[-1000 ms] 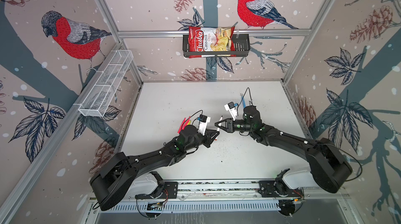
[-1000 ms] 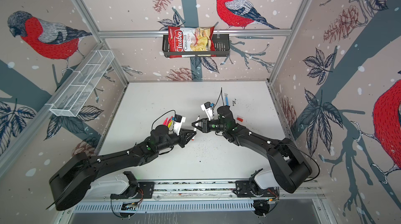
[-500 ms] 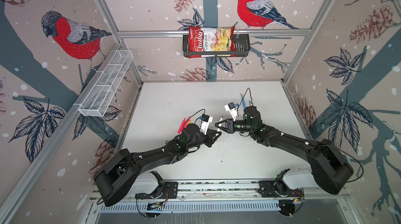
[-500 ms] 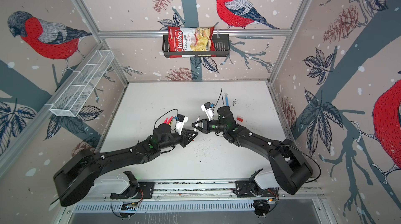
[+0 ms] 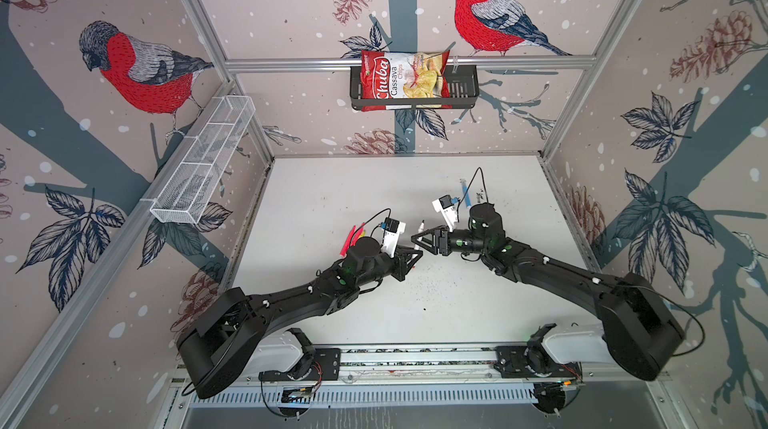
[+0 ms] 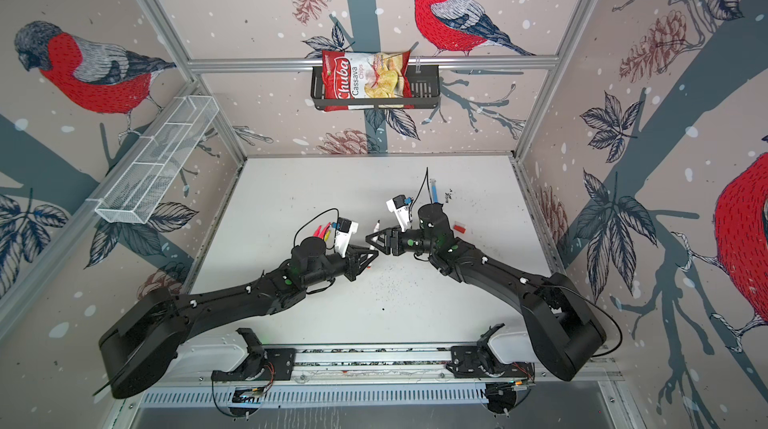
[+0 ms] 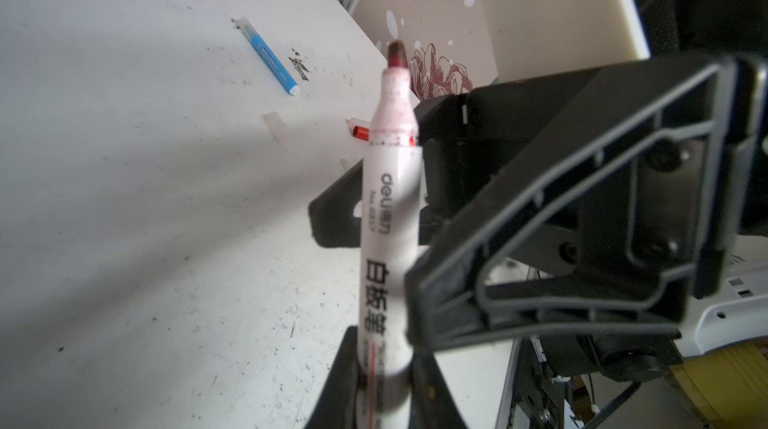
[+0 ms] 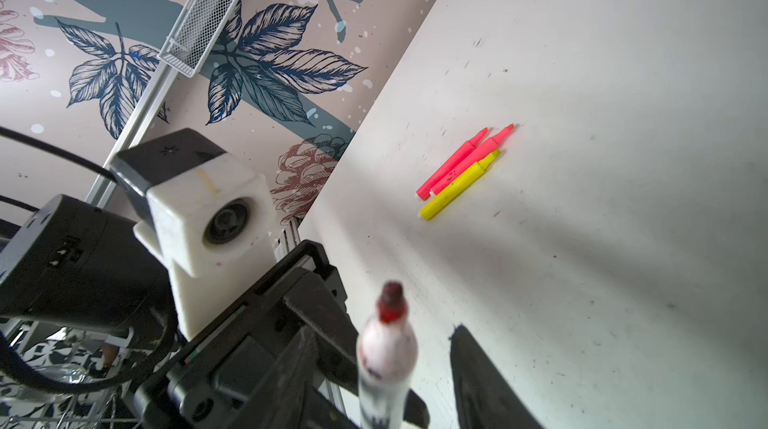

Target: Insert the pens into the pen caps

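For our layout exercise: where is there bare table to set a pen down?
Crowded: centre, where left gripper holds white marker beside right gripper; pink and yellow pens left; blue pen, red cap right. Bare: table between these and back wall; also between forearms and front rail.

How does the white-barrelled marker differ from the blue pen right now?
The white-barrelled, red-tipped marker is clamped in the left pincer, above the white table; the slim blue pen lies flat on it. The marker's barrel is white with black print; the blue pen's is blue. Both are pens.
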You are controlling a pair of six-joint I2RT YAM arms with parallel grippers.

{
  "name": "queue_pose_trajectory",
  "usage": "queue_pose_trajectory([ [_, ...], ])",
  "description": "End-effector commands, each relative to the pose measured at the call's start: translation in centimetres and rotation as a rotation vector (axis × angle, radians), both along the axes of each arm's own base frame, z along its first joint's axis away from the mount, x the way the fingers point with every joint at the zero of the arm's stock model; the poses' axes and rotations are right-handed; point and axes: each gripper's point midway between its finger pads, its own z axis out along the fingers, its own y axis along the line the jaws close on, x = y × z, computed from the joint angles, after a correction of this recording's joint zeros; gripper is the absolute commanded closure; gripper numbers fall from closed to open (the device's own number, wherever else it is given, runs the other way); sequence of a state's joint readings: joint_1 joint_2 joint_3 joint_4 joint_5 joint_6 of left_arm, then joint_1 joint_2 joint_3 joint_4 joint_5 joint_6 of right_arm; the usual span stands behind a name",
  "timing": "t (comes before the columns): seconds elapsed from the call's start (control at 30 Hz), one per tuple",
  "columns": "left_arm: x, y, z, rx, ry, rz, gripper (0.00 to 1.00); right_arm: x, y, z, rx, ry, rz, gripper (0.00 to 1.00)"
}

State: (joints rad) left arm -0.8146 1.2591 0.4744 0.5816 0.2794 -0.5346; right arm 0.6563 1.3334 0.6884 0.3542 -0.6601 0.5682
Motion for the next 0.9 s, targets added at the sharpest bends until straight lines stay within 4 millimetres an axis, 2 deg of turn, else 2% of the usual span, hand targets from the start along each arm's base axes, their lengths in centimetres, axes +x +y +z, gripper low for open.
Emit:
queue_pose_trajectory([
  [0.0, 0.5, 0.5, 0.6, -0.009, -0.031, 0.036, 1.00, 2.0, -2.0, -0.7, -0.093, -0.030, -0.128, 0.42],
  [0.17, 0.4, 1.2, 0.4, -0.015, -0.050, 0.059, 1.00, 4.9, -6.6, -2.5, -0.240, 0.001, -0.324, 0.40],
  [0.2, 0.4, 1.3, 0.4, -0.015, -0.050, 0.061, 1.00, 5.3, -7.5, -2.3, -0.251, 0.000, -0.361, 0.39],
  [0.33, 0.3, 1.6, 0.2, -0.012, -0.051, 0.067, 1.00, 7.1, -12.3, -3.6, -0.299, 0.054, -0.528, 0.38],
  [0.63, 0.1, 1.9, 0.1, -0.010, -0.055, 0.069, 1.00, 9.5, -22.1, -7.4, -0.443, 0.212, -0.837, 0.33],
  [0.73, 0.1, 1.8, 0.1, -0.011, -0.055, 0.066, 1.00, 10.0, -24.4, -8.8, -0.468, 0.264, -0.890, 0.32],
  [0.87, 0.0, 1.8, 0.2, -0.017, -0.055, 0.063, 1.00, 10.7, -26.4, -10.3, -0.500, 0.307, -0.933, 0.32],
])
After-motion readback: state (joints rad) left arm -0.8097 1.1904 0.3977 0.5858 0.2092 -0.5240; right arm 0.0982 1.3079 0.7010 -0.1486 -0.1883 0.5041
